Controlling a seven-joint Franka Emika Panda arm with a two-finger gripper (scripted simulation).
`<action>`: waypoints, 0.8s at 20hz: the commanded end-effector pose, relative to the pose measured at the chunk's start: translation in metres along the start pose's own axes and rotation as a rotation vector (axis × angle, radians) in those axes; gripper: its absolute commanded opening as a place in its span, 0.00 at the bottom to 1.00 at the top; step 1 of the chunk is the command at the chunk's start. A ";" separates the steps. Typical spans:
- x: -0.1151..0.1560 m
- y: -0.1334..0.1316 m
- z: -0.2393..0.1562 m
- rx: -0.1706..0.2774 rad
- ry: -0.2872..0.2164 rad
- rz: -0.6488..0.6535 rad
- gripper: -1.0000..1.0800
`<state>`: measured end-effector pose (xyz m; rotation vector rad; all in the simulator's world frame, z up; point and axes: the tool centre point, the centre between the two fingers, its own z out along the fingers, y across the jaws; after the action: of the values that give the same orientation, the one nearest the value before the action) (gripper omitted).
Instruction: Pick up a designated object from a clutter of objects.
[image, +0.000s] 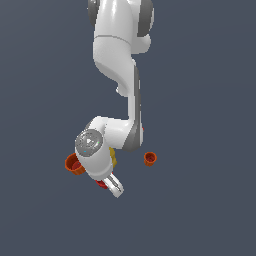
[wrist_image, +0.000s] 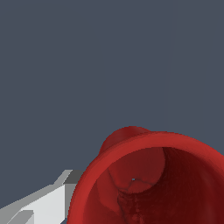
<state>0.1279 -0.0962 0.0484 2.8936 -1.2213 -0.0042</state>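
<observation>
The small pure-red cup (image: 101, 184) is mostly hidden under my hand in the exterior view; only a red sliver shows. In the wrist view the red cup (wrist_image: 148, 175) fills the near corner, and I look straight into its open mouth past its rim lip. My gripper (image: 109, 186) is down at the cup. One pale finger (wrist_image: 46, 204) shows just outside the cup's wall. The other finger is out of view, so I cannot tell how the jaws stand or whether they hold the cup.
A larger orange-red cup (image: 73, 164) stands at the exterior view's left of my hand. A tiny orange cup (image: 150, 158) stands to the right. A yellow bottle (image: 114, 157) and a sliver of a red can (image: 143, 129) peek from behind the arm.
</observation>
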 end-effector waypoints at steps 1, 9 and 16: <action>0.000 0.000 -0.006 0.002 0.002 0.000 0.00; -0.008 0.001 -0.045 0.002 0.001 0.000 0.00; -0.021 0.004 -0.113 0.002 0.001 0.000 0.00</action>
<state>0.1126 -0.0857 0.1431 2.8939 -1.2217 -0.0057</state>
